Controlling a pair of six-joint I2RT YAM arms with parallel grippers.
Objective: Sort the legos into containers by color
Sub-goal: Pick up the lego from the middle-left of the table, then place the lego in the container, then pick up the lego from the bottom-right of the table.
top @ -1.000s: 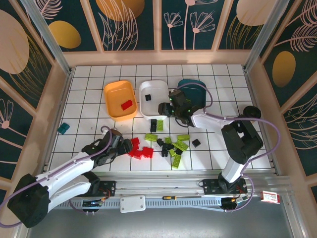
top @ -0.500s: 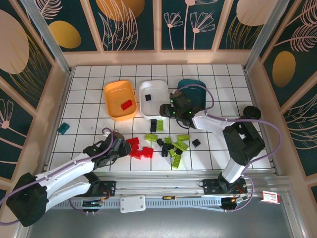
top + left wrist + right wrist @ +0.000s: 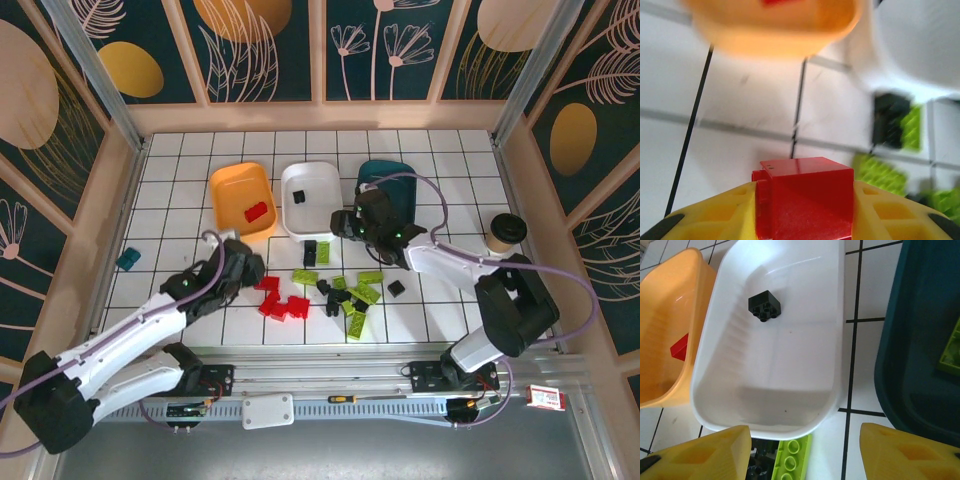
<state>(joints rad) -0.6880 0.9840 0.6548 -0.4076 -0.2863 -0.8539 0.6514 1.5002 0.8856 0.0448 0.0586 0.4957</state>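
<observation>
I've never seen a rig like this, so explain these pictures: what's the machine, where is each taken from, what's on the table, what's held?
Two robot arms are bolted at the near edge of a white tiled table. The wide picture comes from a fixed overhead camera; the close-ups come from a camera on each wrist. On the table sit an orange plastic tray, a white plastic tray with one black brick inside, a dark teal plastic tray, and loose red, lime green and black plastic bricks. The left tool grips a red plastic brick. The right tool is open and empty, near the white tray.
</observation>
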